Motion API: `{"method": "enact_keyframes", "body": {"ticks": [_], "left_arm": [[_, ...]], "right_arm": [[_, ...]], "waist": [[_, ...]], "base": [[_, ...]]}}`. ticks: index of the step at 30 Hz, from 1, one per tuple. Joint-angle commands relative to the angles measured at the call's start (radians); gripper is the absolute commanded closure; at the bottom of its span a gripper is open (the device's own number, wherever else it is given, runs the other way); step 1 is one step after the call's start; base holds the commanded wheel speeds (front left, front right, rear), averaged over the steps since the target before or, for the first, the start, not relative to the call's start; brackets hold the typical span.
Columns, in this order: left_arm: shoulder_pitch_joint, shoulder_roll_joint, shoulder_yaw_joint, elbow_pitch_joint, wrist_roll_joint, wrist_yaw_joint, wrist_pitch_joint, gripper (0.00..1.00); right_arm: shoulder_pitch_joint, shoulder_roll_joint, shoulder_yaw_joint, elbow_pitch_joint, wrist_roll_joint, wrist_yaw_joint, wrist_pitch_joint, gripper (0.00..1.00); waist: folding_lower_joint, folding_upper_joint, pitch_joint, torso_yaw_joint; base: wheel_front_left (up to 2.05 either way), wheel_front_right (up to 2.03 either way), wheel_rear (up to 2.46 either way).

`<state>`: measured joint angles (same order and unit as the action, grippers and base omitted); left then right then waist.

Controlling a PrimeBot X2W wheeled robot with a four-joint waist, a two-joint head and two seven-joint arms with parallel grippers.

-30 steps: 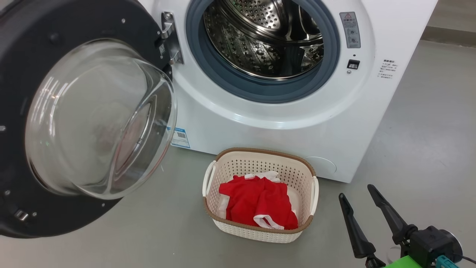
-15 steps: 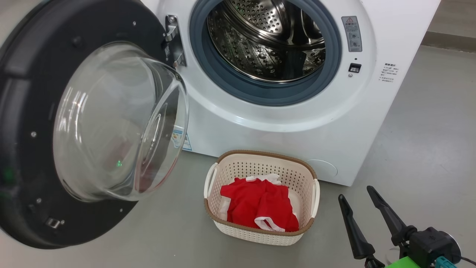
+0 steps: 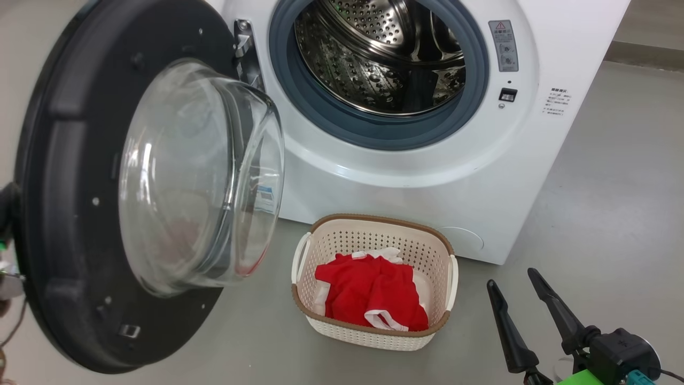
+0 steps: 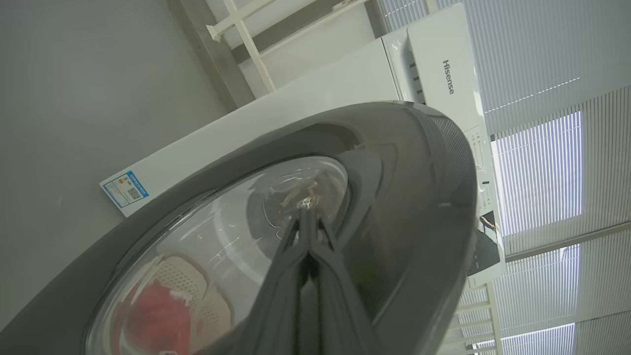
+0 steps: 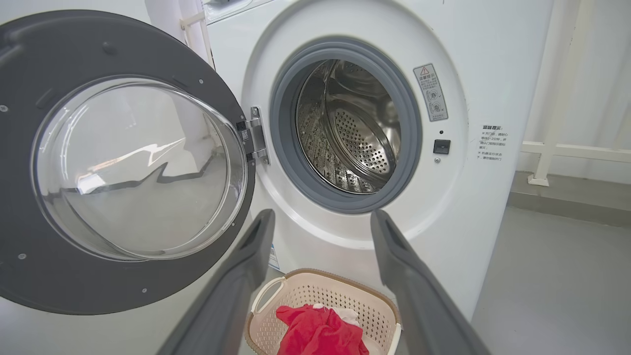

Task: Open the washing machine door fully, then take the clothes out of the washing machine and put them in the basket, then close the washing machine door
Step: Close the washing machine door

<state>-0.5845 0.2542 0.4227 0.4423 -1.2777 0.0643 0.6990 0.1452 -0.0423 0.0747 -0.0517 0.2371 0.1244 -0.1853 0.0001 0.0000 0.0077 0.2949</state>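
The washing machine point(image 3: 406, 176) stands upright on the grey floor point(image 3: 614, 187) with its round mouth facing the robot; the steel drum point(image 3: 374, 53) behind the grey gasket point(image 3: 299, 96) holds no garment that can be seen. The washing machine door point(image 3: 64, 214) hangs from the hinge point(image 3: 243, 48) on the left of that mouth, swung well out from the washer's front; its flat face stands upright, and the glass bowl point(image 3: 197, 176) bulges from the inner side toward the washer's front and the space before it. The left gripper point(image 4: 306, 212) is on the door's outer side, fingers pressed together and empty, tips pointing at the upper part of the window – whether they touch the glass cannot be told. The basket point(image 3: 374, 217) sits on the floor just before the washer's front, below the mouth, open side up, its two handles in line with the washer's front; the clothes point(image 3: 368, 291) lie inside it (a red heap with white trim), stretched from the wall nearest the washer toward the farthest one. The right gripper point(image 3: 511, 277) hovers before the washer's lower right corner, beside the basket – fingers spread apart, holding nothing, pointing up toward the washer.
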Motion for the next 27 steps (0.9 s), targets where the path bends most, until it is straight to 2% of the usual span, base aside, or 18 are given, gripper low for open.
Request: {"method": "enact_keyframes", "body": {"ticks": [1, 11, 27], "left_arm": [[0.011, 0.016, 0.004, -0.057, -0.012, 0.007, 0.020, 1.00], [0.051, -0.053, -0.017, -0.163, -0.027, 0.028, 0.030, 1.00], [0.087, -0.127, -0.065, -0.229, -0.024, 0.035, 0.036, 1.00]], "right_arm": [[-0.021, -0.008, 0.022, -0.021, 0.009, 0.006, -0.011, 0.00], [-0.031, -0.008, 0.023, -0.013, 0.016, 0.006, -0.017, 0.00], [-0.033, -0.008, 0.030, 0.001, 0.030, 0.006, -0.027, 0.00]], "waist": [[-0.0001, 0.0000, 0.002, -0.002], [-0.0001, 0.0000, 0.007, -0.013], [-0.0001, 0.0000, 0.000, -0.037]], "base": [[0.00, 0.00, 0.00], [0.00, 0.00, 0.00], [0.00, 0.00, 0.00]]}}
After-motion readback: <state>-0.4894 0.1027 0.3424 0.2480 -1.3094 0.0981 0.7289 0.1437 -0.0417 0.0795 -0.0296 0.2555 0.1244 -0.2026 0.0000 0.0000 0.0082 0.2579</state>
